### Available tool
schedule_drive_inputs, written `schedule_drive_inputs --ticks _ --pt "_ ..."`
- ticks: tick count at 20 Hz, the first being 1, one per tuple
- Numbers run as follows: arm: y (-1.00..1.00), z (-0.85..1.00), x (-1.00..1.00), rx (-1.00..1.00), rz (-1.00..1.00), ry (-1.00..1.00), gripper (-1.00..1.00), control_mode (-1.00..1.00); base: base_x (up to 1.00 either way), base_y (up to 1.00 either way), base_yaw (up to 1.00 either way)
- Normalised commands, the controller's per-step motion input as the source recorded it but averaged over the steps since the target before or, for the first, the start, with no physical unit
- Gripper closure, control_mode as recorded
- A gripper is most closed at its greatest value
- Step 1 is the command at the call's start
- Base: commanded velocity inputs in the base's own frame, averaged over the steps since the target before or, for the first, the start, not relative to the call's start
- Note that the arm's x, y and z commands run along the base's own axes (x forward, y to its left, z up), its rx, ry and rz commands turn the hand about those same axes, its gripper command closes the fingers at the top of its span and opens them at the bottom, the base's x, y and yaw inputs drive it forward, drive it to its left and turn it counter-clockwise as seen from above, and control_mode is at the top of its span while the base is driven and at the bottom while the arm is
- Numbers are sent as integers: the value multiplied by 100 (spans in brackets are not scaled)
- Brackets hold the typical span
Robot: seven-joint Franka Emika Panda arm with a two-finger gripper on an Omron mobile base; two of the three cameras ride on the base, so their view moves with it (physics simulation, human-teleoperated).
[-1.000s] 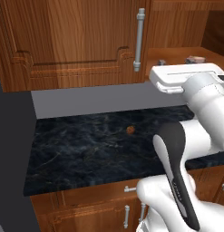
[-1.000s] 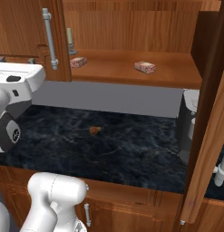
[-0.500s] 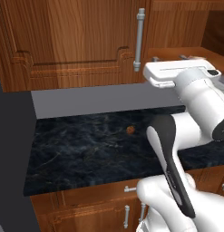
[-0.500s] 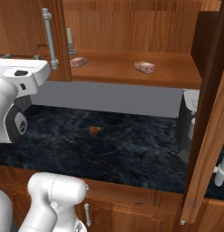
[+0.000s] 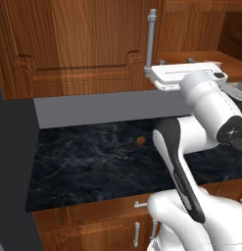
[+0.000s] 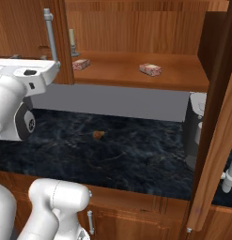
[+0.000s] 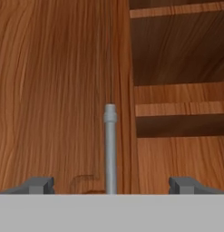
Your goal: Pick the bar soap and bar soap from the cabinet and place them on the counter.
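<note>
Two bar soaps lie on the shelf of the open cabinet (image 6: 183,75): one bar soap (image 6: 81,64) at the left beside the door edge, the other bar soap (image 6: 150,69) near the middle. My gripper (image 7: 111,186) is open and empty, level with the shelf's front and left of the soaps. It faces the left cabinet door (image 5: 83,44), whose silver bar handle (image 7: 110,145) stands upright between the two fingertips (image 7: 37,185) without touching them. The white hand (image 5: 186,76) hovers above the black counter (image 5: 93,162).
A small brown lump (image 6: 97,134) lies on the counter. A pale candle (image 6: 72,40) stands at the shelf's back left. The right cabinet door (image 6: 216,140) hangs open into the room. A grey coffee machine stands on the counter at the right.
The hand has risen a little and closed in on the left door's handle, with the forearm swinging under it. The jaws stayed open and the soaps have not moved.
</note>
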Motion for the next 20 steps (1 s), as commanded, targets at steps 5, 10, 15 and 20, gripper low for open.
schedule_drive_inputs --ticks 5,10,15,20 --pt "2 -5 32 0 0 0 -100 -100 0 0 0" --pt "4 -4 33 -1 0 0 -100 -100 0 0 0" --pt "12 -4 39 -2 0 0 -100 -100 0 0 0" --pt "8 -2 34 -3 0 0 -100 -100 0 0 0"
